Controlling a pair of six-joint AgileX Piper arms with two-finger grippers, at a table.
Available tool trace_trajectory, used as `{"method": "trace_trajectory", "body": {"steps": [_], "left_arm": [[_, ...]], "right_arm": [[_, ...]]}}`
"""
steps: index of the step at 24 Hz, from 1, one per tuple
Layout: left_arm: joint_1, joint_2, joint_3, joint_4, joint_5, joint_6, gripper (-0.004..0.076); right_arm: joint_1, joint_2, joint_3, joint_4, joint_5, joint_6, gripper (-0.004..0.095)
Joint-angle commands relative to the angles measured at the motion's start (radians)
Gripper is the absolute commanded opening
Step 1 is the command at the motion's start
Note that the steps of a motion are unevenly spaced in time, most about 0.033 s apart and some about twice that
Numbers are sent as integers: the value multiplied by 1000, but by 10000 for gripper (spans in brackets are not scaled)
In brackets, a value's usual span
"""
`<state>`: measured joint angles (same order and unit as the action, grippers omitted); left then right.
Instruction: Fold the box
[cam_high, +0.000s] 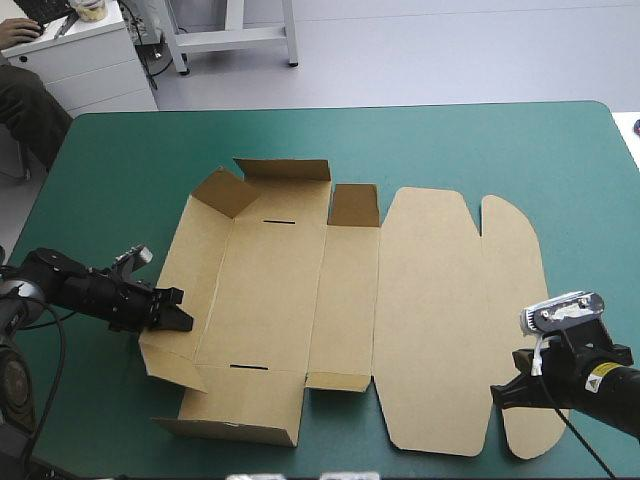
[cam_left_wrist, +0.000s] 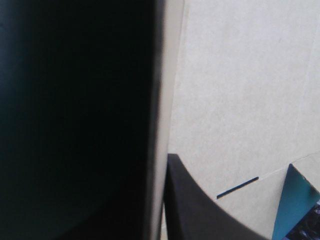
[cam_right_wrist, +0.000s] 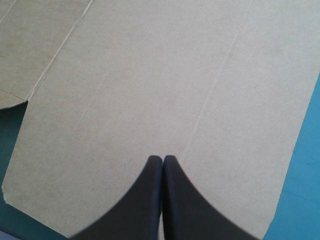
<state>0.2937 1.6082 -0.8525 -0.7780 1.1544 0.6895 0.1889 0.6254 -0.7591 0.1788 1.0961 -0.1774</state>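
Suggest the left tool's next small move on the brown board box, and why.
Probably swing the left tool inward, tipping the left wall upright: it is shut on that wall of the flat-cut brown cardboard box, which only leans partly raised. The right tool, shut, hangs over the flat lid.

Plain brown box (cam_high: 430, 320) on teal-green cover (cam_high: 450, 140).

Beyond the far edge of the wide table with a teal-green cover (cam_high: 480, 150) spreads a smooth pale grey floor (cam_high: 430, 50). Well past the left gripper (cam_high: 187, 322), toward the far left corner, stand a white drawer cabinet (cam_high: 85, 65) and a light grey metal frame (cam_high: 235, 38).
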Motion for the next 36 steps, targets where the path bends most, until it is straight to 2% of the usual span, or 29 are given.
{"method": "trace_trajectory", "body": {"steps": [1,6,12,17,23,27,30,34,36], "left_arm": [[-10,-26,-31,-40,44,34,-10],[-91,-34,-130,-48,102,73,-10],[-268,-56,-358,67,93,-37,-10],[-444,-56,-607,338,77,-176,-10],[-662,-56,-837,657,52,-271,-10],[-807,-56,-893,809,16,-270,-10],[-960,-53,-891,1035,-23,-275,-10],[-1096,-53,-891,1316,-68,-376,-10],[-1124,-53,-889,1317,-72,-379,-10]], "right_arm": [[-3,6,-25,14,-50,-6,-15],[-3,6,-25,14,-50,-18,-15],[-3,6,-25,14,-50,-18,-15],[-3,6,-25,11,-56,-32,-15],[-3,6,-66,-17,-55,-30,-15],[-3,6,-129,-35,-55,-30,-15],[-3,6,-204,-59,-45,-30,-15],[-3,6,-226,-67,-47,-23,-15],[-3,6,-228,-69,-53,4,-15]]}}
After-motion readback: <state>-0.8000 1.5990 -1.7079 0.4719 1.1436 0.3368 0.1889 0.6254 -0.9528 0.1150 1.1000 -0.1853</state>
